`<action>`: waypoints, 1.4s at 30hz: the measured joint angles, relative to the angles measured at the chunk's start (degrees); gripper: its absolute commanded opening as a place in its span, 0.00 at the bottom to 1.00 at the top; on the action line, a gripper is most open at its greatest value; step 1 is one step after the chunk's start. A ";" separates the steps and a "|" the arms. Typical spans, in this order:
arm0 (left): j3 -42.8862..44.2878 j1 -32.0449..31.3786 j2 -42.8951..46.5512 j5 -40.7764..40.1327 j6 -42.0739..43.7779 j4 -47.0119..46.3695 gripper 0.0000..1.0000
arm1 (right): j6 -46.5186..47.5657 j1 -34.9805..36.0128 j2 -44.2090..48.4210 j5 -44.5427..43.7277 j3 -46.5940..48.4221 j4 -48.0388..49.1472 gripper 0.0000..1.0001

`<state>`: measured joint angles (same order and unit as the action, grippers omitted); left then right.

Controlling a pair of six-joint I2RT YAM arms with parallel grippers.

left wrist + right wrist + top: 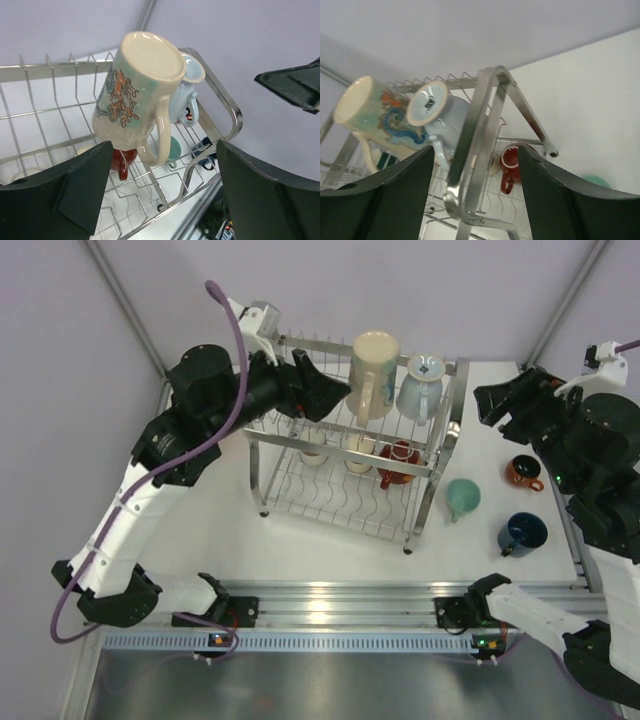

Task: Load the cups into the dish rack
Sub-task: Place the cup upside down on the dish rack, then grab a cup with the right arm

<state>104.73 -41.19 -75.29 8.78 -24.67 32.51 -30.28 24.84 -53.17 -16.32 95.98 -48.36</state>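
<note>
On the table [330,548], the rack [441,454] holds a printed mug [134,95] base-up, both jaws released.

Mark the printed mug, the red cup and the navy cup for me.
printed mug [122,97], left wrist view, on its decorated side.
red cup [400,460], top external view, on its body.
navy cup [524,532], top external view, on its dark inside.
</note>
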 measured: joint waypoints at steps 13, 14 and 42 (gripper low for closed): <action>-5.60 0.00 13.16 -3.93 3.48 -1.64 0.97 | -5.51 -1.55 2.56 -11.13 -8.44 -8.76 0.64; -6.47 0.00 14.05 -3.93 3.67 -1.62 0.97 | -5.70 -2.10 2.60 -11.72 -9.18 -8.96 0.64; -13.05 0.00 25.57 -11.87 8.37 1.03 0.94 | 2.58 -46.34 -14.16 13.42 -30.62 10.10 0.59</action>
<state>91.68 -41.19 -49.71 -3.09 -16.29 33.54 -27.70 -21.50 -67.33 -2.90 65.36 -38.26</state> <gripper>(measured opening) 0.939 0.595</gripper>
